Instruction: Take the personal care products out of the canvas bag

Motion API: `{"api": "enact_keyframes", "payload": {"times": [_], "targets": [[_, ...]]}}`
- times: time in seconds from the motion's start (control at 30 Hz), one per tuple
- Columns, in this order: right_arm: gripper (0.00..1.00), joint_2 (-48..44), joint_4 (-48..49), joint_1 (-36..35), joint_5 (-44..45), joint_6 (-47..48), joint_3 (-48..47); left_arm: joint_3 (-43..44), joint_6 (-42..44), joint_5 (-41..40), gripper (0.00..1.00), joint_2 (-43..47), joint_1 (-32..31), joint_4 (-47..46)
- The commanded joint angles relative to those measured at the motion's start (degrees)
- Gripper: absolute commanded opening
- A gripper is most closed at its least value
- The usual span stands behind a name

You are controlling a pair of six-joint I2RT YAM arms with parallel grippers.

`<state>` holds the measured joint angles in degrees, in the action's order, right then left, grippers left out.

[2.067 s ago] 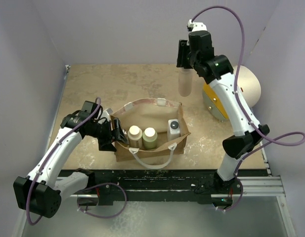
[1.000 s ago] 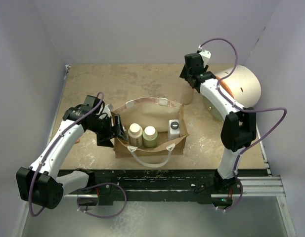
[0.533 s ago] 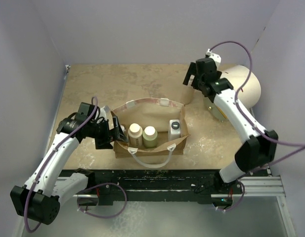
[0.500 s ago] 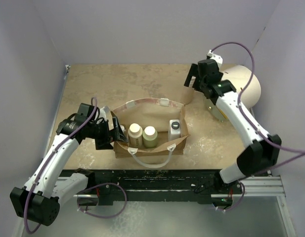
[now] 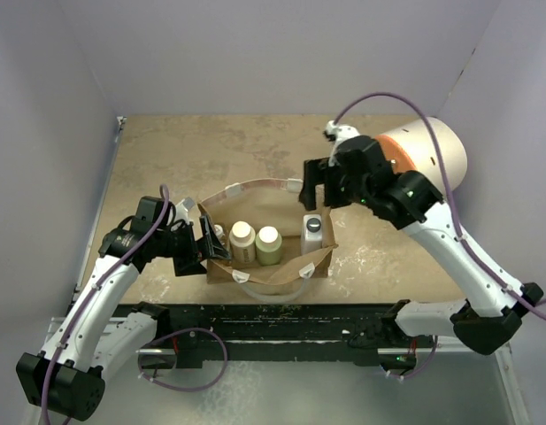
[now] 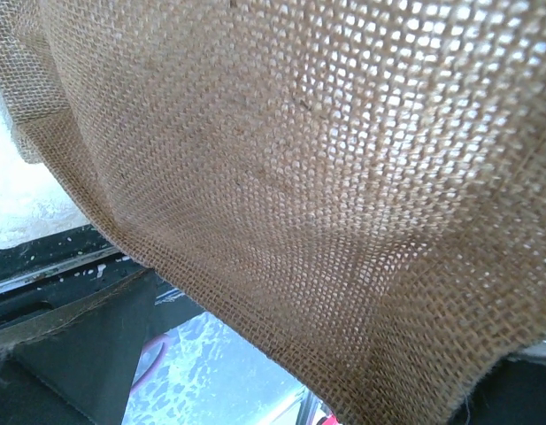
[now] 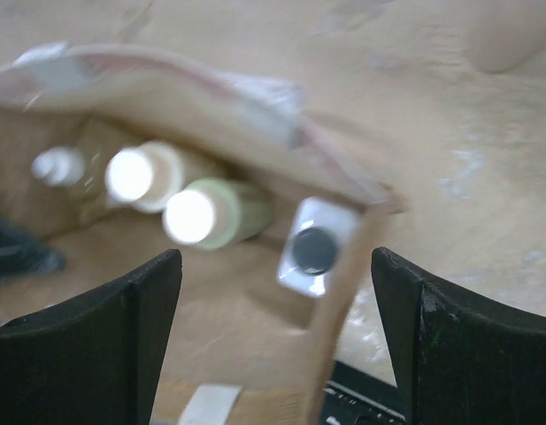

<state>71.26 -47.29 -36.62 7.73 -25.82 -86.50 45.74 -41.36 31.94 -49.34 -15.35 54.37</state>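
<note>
Where 4 bottles (image 5: 242, 235) stand, 1 canvas bag (image 5: 274, 271)

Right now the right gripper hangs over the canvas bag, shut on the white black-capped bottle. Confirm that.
Not quite. The right gripper does hang over the canvas bag, but it is open and holds nothing. The white black-capped bottle stands inside the bag below it, untouched. The right wrist view shows this: both fingers stand wide apart with the bottle well beneath them.
</note>
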Motion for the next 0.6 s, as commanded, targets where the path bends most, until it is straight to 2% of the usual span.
{"api": "enact_keyframes", "payload": {"times": [0.0,0.13,0.4,0.57], "targets": [[0.88,3.62,-8.11,-10.65,2.66,-3.37,-6.33,-0.32,-1.38,3.76,0.97,-0.05,0.06,-3.46],[0.88,7.61,-9.27,-15.14,2.25,-6.16,-5.18,-0.12,-1.94,3.77,0.98,0.23,0.06,-3.85],[0.92,10.74,-16.50,-15.12,9.49,-12.82,-3.01,3.16,-0.37,3.50,1.00,0.20,0.06,-0.65],[0.93,11.30,-15.03,-14.89,12.49,-16.17,0.14,4.73,0.36,3.19,1.00,0.05,0.08,1.63]]}}
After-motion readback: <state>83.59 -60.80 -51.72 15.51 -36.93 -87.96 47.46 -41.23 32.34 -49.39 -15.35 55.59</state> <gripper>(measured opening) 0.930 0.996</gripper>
